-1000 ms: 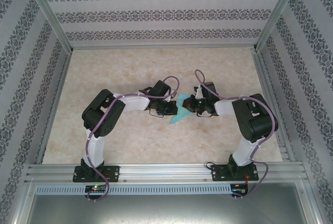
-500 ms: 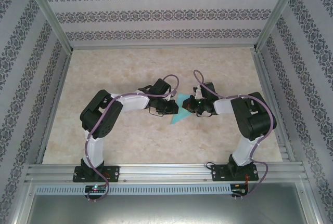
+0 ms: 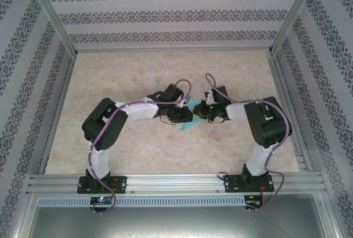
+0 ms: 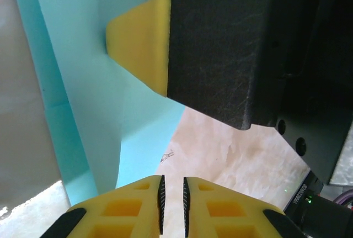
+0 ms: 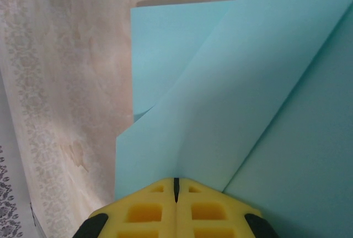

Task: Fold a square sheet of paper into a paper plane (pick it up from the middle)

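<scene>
Sheet of paper (image 5: 231,83): plain teal, no print. Table (image 3: 138,72): cream/beige, marbled. Walls (image 3: 176,14): white w/ dark floral bands. Left arm (image 3: 138,108) & right arm (image 3: 238,112): white + black; cables (image 3: 186,90) purple. Left gripper (image 4: 172,196) & right gripper (image 5: 176,185): yellow, black trim. Frame (image 3: 176,181): silver.

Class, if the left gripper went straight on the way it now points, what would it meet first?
Probably the right gripper, whose black finger crosses the line ahead of the left gripper. The teal paper lies just beside that line. Depth is unclear.
</scene>
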Controlling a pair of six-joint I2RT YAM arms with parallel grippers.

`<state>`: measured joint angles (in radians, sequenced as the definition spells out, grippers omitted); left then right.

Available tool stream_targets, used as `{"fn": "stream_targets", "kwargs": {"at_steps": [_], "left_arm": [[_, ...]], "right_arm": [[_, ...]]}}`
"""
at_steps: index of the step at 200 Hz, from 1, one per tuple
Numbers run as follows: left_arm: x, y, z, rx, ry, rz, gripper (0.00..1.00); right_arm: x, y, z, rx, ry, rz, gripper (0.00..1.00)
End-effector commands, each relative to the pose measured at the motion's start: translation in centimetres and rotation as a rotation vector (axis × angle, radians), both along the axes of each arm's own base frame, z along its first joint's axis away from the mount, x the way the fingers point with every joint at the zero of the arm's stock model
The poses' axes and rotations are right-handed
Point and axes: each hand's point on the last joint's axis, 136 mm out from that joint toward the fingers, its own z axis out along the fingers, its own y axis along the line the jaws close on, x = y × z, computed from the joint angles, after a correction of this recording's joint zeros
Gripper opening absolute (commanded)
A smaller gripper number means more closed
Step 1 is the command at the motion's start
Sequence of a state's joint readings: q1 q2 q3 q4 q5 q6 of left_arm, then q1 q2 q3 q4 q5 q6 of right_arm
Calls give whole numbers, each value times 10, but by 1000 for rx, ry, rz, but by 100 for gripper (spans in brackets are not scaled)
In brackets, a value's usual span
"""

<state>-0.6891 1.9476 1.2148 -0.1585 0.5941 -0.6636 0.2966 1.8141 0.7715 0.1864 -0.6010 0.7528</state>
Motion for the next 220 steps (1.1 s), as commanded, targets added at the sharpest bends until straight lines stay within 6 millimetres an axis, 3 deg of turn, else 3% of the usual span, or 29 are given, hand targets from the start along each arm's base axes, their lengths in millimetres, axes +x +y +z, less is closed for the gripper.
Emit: {"fn": "stream_targets", "kwargs": {"at_steps": [1,49,148,220], "left_arm": [[-13,4,-22,61,61,-2,20],[-17,15,-38,122,78,14,19],[-27,21,-50,129,118,19,19],[-48,34,-58,156,161,30,15]], "right_arm": [[-32,-35,-59,-194,179,-51,0],[-34,-37,-61,-205,187,-51,0],[-36,-38,-65,-215,204,-52,0],[-38,-39,-66,-222,213,-52,0]]}}
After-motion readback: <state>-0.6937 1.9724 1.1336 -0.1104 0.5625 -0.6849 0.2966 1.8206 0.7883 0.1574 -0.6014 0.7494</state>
